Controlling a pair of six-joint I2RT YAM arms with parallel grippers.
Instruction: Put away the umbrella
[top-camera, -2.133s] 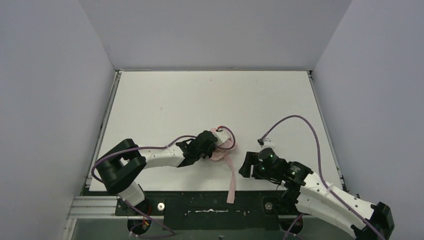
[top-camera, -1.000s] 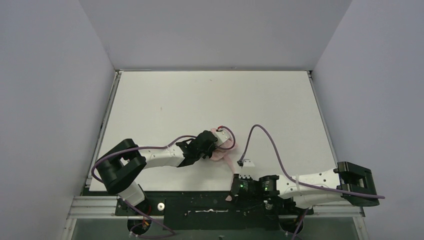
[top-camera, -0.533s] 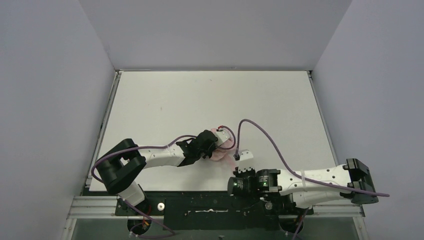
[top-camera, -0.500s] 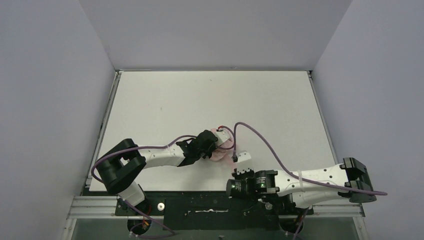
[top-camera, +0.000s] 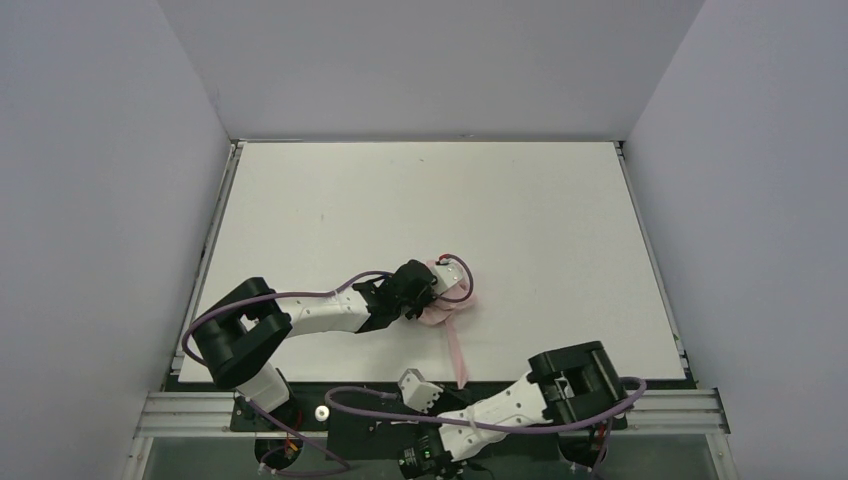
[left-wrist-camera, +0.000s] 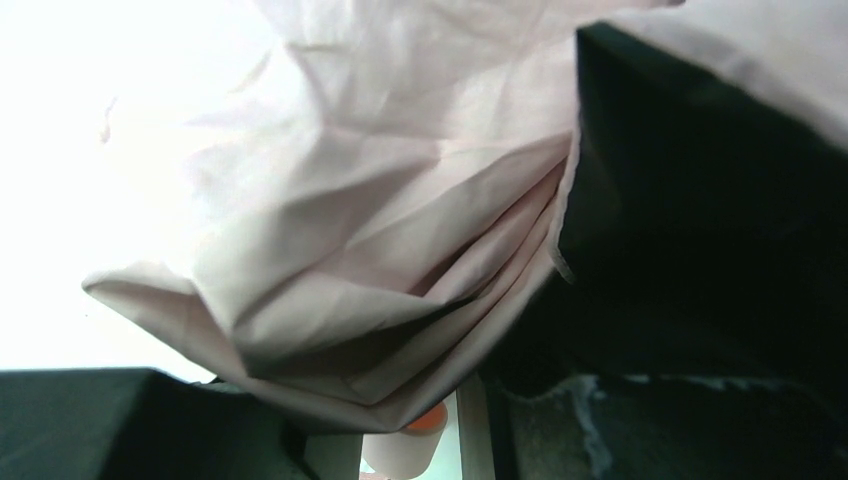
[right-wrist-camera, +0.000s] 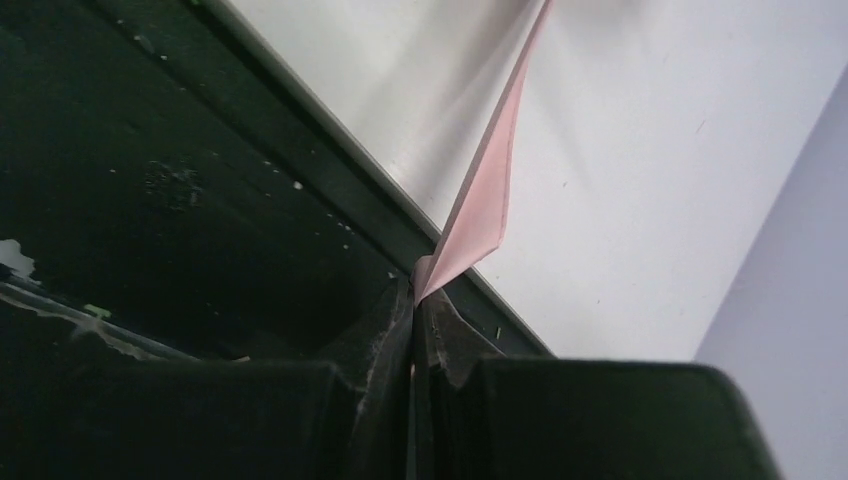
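The compact pale pink fabric umbrella lies bunched by the white table's near edge, clamped in the left gripper. The right gripper has swung below that edge (it was beside the bundle), pinching the thin pink strap and likely straightening it for wrapping.

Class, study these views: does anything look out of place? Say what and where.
The umbrella is a crumpled bundle in the left tool, and its strap trails to the near edge of the table, its end pinched in the right tool.
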